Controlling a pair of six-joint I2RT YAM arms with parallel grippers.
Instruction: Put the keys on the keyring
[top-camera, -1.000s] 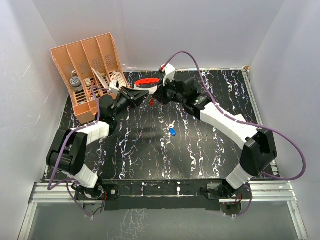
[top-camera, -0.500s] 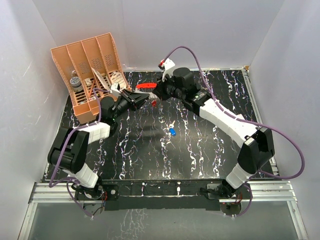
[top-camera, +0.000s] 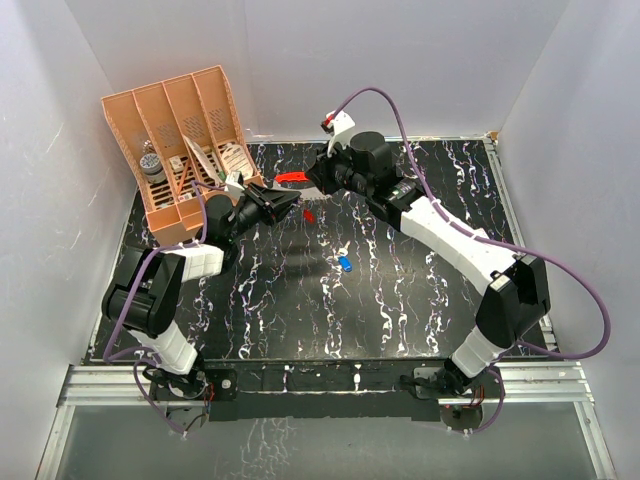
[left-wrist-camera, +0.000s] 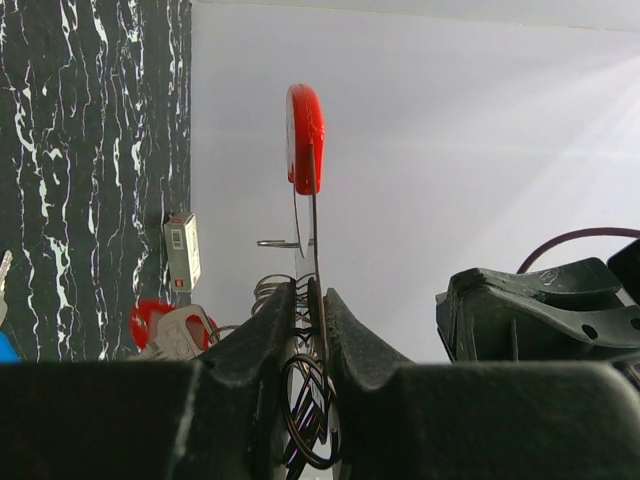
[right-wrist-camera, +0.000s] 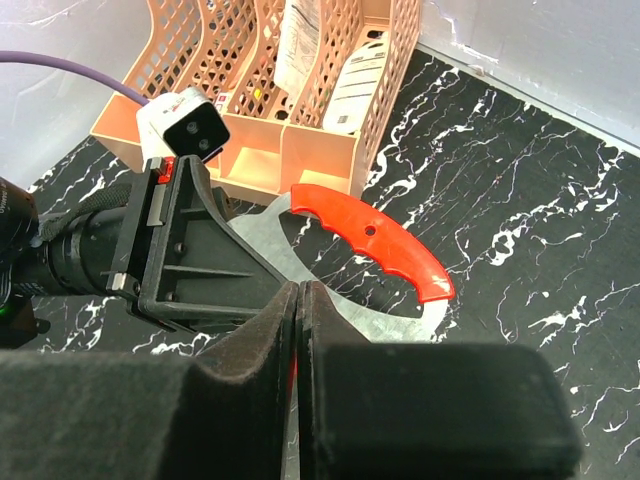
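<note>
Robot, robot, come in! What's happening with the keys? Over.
Left gripper shut on keyring. Right gripper shut, tips right by it. Blue key loose on table, not on ring yet.

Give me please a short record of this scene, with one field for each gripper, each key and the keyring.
left gripper: shut on the keyring
keyring: held by its coiled wire, red grip beyond the fingers
right gripper: shut, tips right by the keyring
red key: hanging from the keyring
blue key: lying alone on the table
</note>
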